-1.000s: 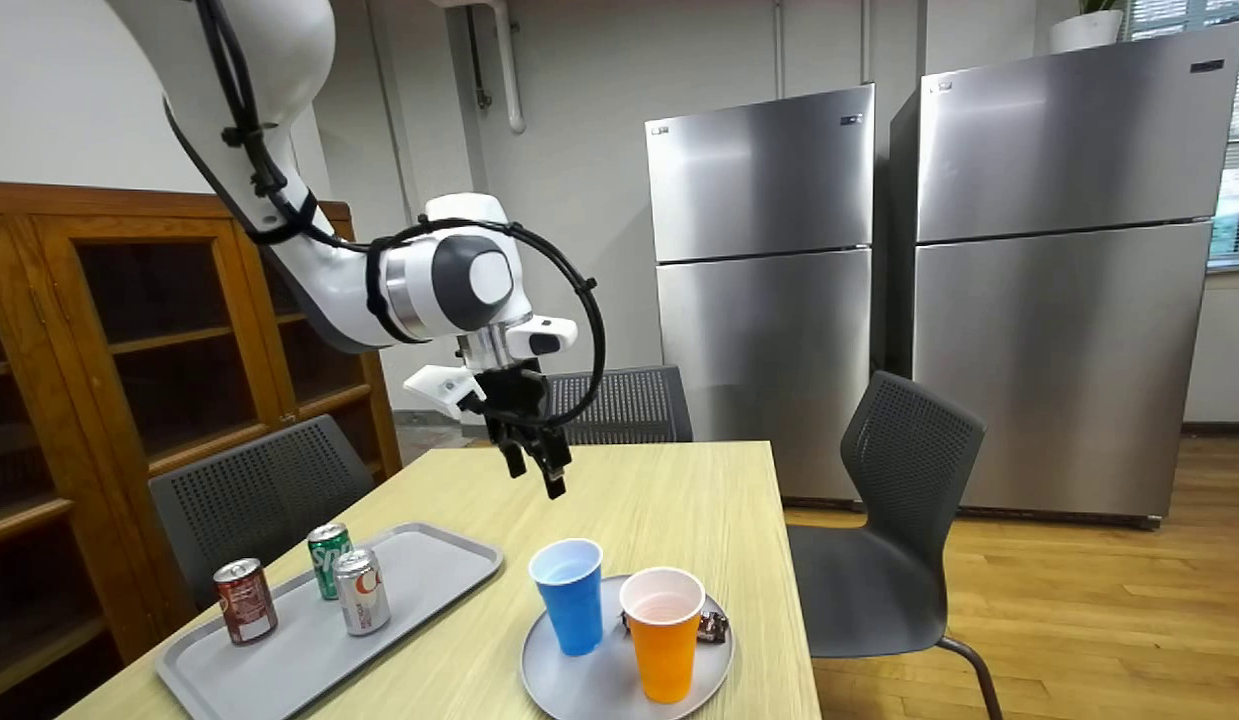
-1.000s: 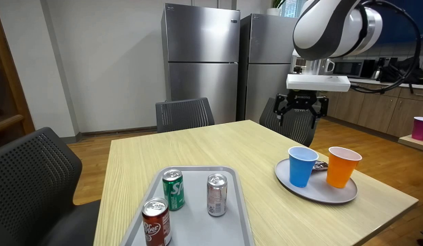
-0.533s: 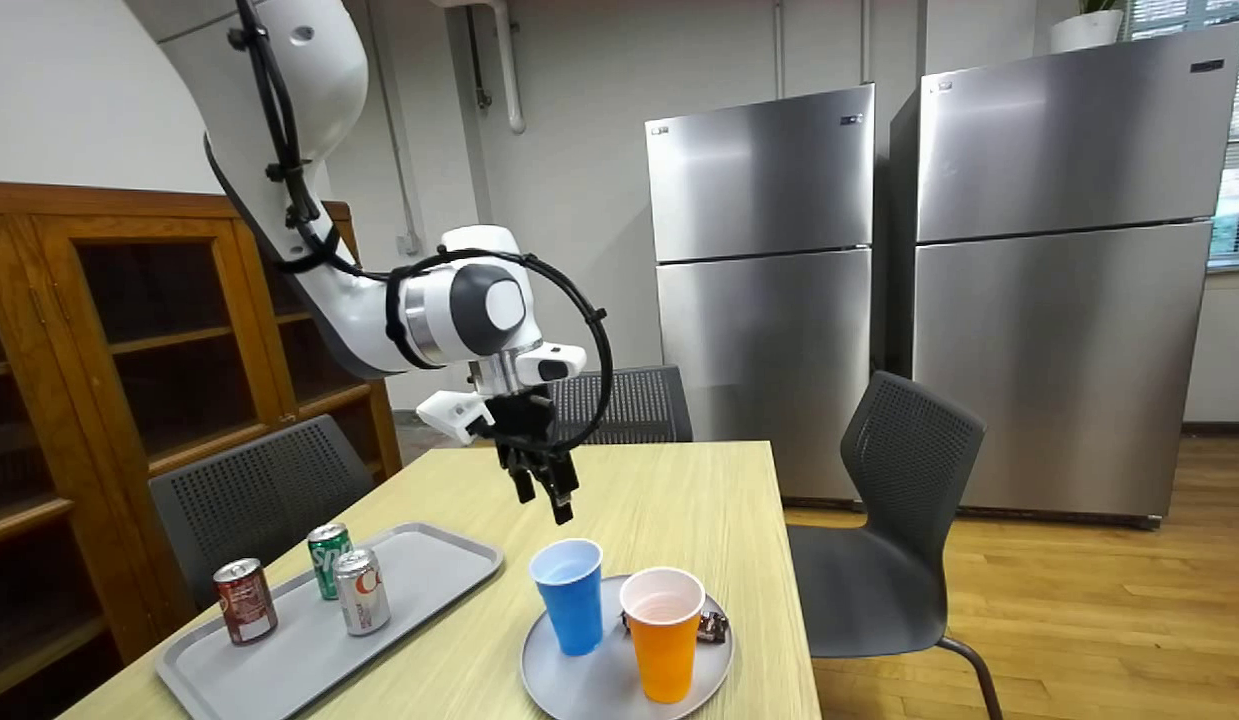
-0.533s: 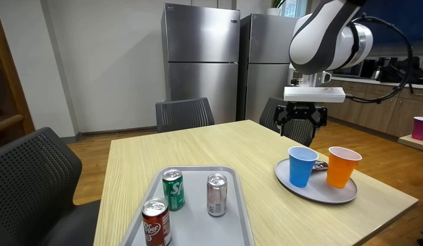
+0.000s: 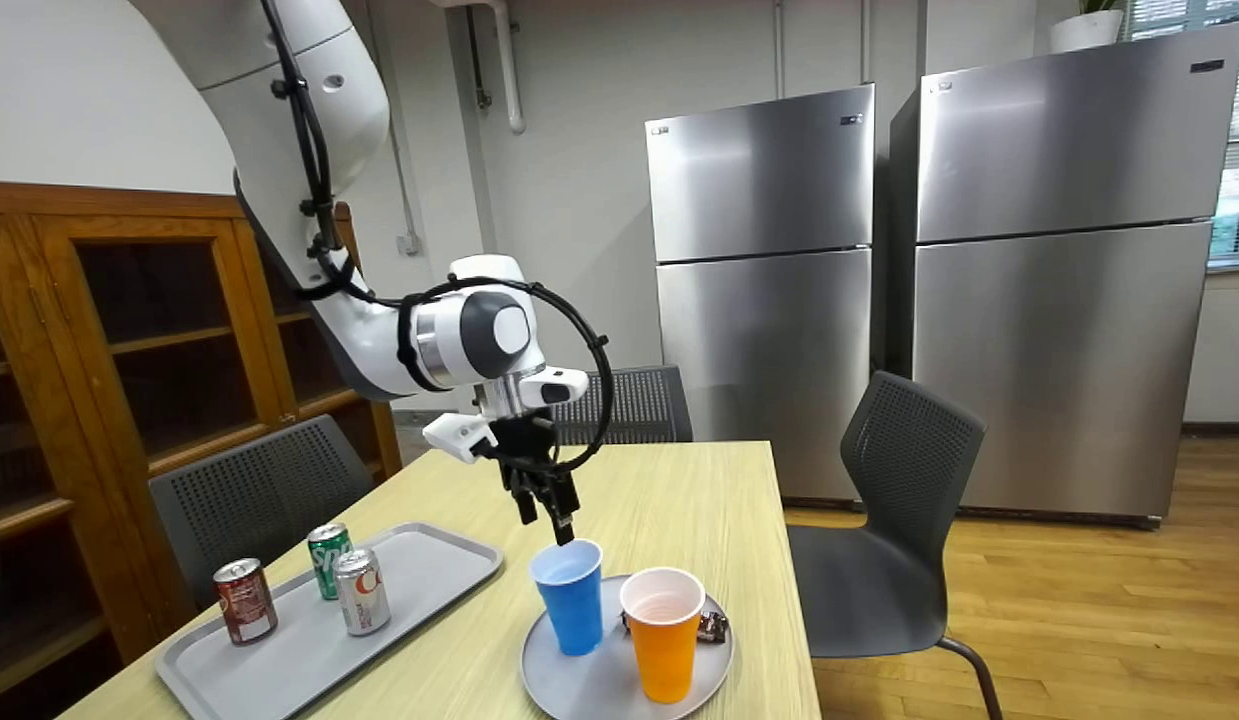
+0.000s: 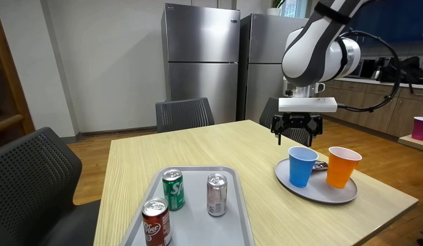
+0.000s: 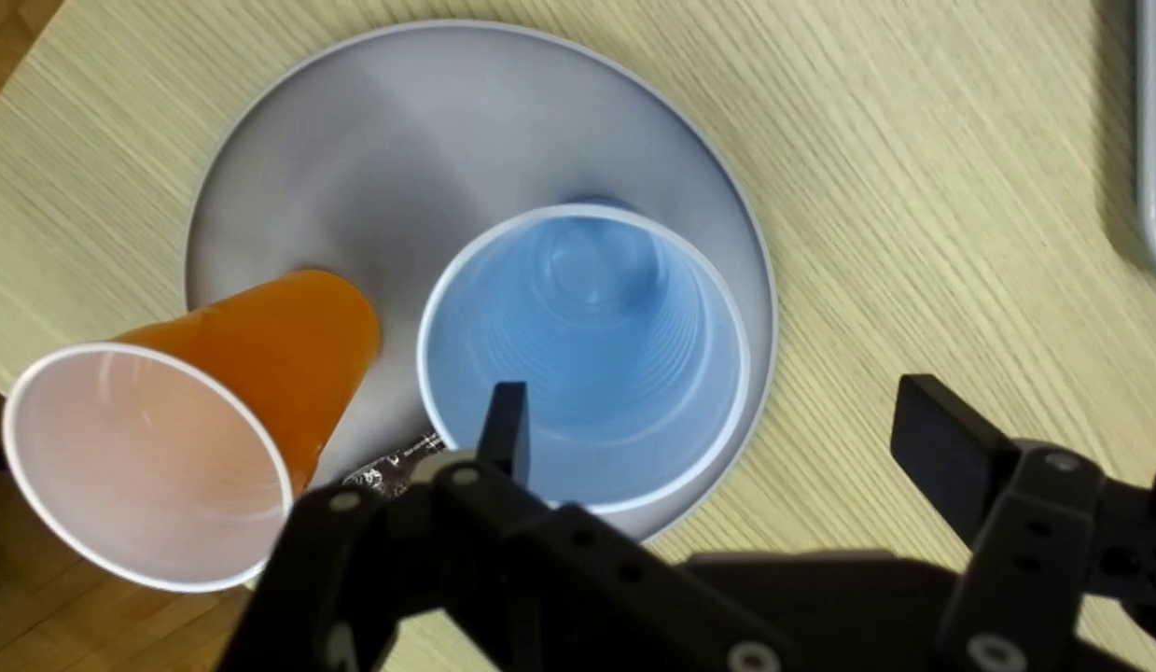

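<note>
Spread tool [image 7: 713, 415] seemingly above blue cup [image 7: 591, 336]

White bar [image 6: 307, 104]: boxy, plain, sharp edges. Above the white bar, arm [image 6: 298, 56] is glossy white, rounded, with a fat dark grey stripe [image 6: 319, 51]. Also above the bar, in an exterior view: silver band [image 5: 431, 350], black strap [image 5: 407, 340], round cap [image 5: 510, 330], white on dark grey. Black cable [image 6: 398, 70] loops off one end of the white bar; high above it, cabling bunched with black ties [image 5: 289, 88]. Under the white bar, gripper [image 6: 295, 140] all black, jointed, pale ROBOTIQ lettering [image 6: 299, 117]. Wrist view: silver screws [image 7: 753, 656], blocky black fingertips [image 7: 955, 457].
</note>
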Motion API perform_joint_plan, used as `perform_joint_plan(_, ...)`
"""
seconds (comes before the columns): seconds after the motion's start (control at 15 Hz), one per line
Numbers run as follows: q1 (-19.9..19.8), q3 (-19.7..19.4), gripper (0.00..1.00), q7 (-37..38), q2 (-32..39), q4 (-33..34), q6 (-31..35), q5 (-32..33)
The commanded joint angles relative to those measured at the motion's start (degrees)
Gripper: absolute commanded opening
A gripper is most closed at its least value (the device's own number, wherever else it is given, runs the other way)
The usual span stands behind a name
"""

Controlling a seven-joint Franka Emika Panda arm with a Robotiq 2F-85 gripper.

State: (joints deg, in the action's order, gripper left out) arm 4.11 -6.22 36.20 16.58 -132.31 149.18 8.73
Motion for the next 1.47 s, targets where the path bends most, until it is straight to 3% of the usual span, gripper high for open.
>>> perform_joint_plan(0.0,2.2,-1.7,1.0,2.9,3.0,3.2,-1.5,1.3)
perform_joint_plan(0.67,4.9,-4.2,1.0,4.0,7.5,5.9,-2.6,0.9)
perform_joint_plan(0.73,5.1,-4.3,0.75,4.0,7.7,6.1,-2.6,0.9)
perform_joint_plan(0.8,5.1,-4.4,0.74,3.8,7.8,6.2,-2.7,0.8)
perform_joint_plan(1.4,6.2,-5.4,0.03,3.5,6.4,5.6,-3.0,1.7)
